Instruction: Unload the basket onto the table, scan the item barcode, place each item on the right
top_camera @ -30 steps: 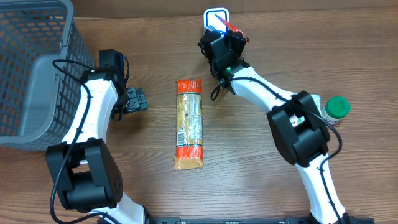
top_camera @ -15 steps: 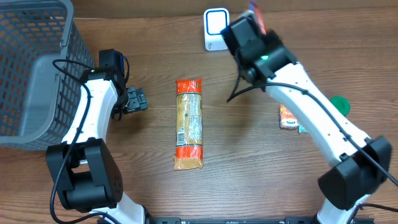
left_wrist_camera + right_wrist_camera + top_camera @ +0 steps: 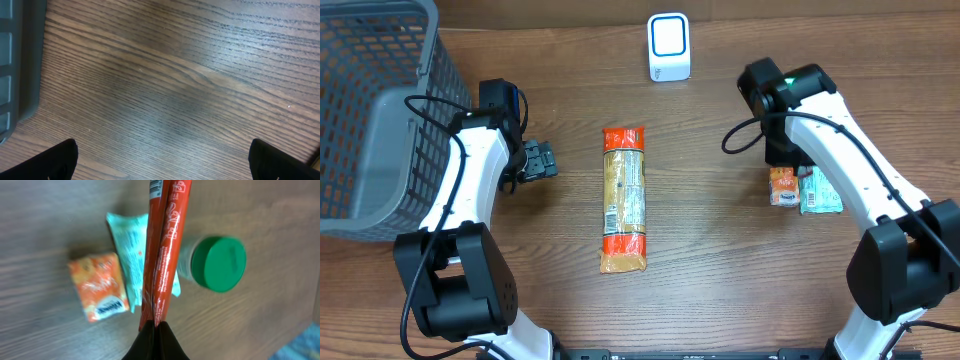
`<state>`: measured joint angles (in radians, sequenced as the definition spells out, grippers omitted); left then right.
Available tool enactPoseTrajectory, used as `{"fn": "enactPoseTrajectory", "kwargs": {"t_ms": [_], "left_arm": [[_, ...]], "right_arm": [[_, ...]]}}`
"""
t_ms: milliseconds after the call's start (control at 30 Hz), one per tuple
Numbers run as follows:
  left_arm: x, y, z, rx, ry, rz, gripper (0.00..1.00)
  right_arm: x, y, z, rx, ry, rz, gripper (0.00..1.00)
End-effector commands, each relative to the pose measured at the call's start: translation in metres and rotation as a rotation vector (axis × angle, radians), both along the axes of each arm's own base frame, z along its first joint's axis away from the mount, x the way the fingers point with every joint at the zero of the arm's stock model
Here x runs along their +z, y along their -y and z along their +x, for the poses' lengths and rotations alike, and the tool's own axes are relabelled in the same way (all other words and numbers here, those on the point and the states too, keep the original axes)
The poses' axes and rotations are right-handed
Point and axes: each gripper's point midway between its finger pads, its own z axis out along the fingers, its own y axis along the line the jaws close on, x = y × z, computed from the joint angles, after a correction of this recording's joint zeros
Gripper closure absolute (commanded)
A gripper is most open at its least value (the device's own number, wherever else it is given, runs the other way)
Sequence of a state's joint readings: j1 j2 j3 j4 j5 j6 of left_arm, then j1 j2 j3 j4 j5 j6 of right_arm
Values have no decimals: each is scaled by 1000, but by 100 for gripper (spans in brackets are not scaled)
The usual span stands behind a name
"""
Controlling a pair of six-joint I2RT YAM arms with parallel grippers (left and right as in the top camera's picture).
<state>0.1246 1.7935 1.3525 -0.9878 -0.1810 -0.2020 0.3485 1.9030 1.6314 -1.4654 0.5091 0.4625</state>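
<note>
A thin red packet (image 3: 162, 255) is pinched edge-on between the shut jaws of my right gripper (image 3: 156, 325). It hangs above an orange packet (image 3: 97, 292), a teal packet (image 3: 131, 255) and a green-capped bottle (image 3: 220, 262). From overhead, the right arm (image 3: 820, 110) covers the red packet. The white scanner (image 3: 669, 45) stands at the table's far middle, well left of that arm. My left gripper (image 3: 167, 165) is open over bare wood, with nothing between its fingers (image 3: 60, 160).
A long orange noodle package (image 3: 624, 198) lies in the middle of the table. A grey mesh basket (image 3: 370, 110) fills the far left, beside the left arm. The orange packet (image 3: 782, 185) and teal packet (image 3: 817, 190) lie at the right.
The right arm swung away from the scanner toward the right side, carrying the red packet, and now hangs over the small packets. The left arm has stayed still.
</note>
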Motion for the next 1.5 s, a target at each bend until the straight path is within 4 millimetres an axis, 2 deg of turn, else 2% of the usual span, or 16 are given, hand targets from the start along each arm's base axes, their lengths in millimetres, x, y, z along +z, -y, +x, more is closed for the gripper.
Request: {"fn": "enactPoseTrajectory", "kwargs": {"t_ms": [0,200,367,433,500,533,633,733,900,967,1167,1300,1467], "left_arm": [[9,-2,2,-13,22,15,0],[9,-2,2,-13,22,15,0],[9,-2,2,-13,22,15,0],[9,-2,2,-13,22,15,0],[9,-2,2,-13,22,15,0],[9,-2,2,-13,22,15,0],[9,-2,2,-13,22,15,0],[9,-2,2,-13,22,15,0],[9,-2,2,-14,22,15,0],[9,-2,2,-13,22,15,0],[9,-2,2,-13,22,15,0],[9,-2,2,-14,22,15,0],[9,-2,2,-13,22,15,0]], "right_arm": [[-15,7,-13,-52,-40,-1,96],[-39,16,-29,-62,-98,-22,95],[-51,17,-33,-62,-105,-24,66],[-53,17,-33,-62,-103,-23,49],[-55,14,-31,-65,-97,-4,41],[-58,9,-30,-69,-94,24,40],[-70,-19,-27,-90,-93,196,39],[-78,-62,-24,-85,-109,425,38],[-73,-134,-19,-28,-117,746,38],[-69,-159,-18,21,-108,820,38],[-64,-226,-21,209,-31,858,38],[-67,-258,-28,234,59,789,39],[-75,-300,-49,304,145,727,38]]}}
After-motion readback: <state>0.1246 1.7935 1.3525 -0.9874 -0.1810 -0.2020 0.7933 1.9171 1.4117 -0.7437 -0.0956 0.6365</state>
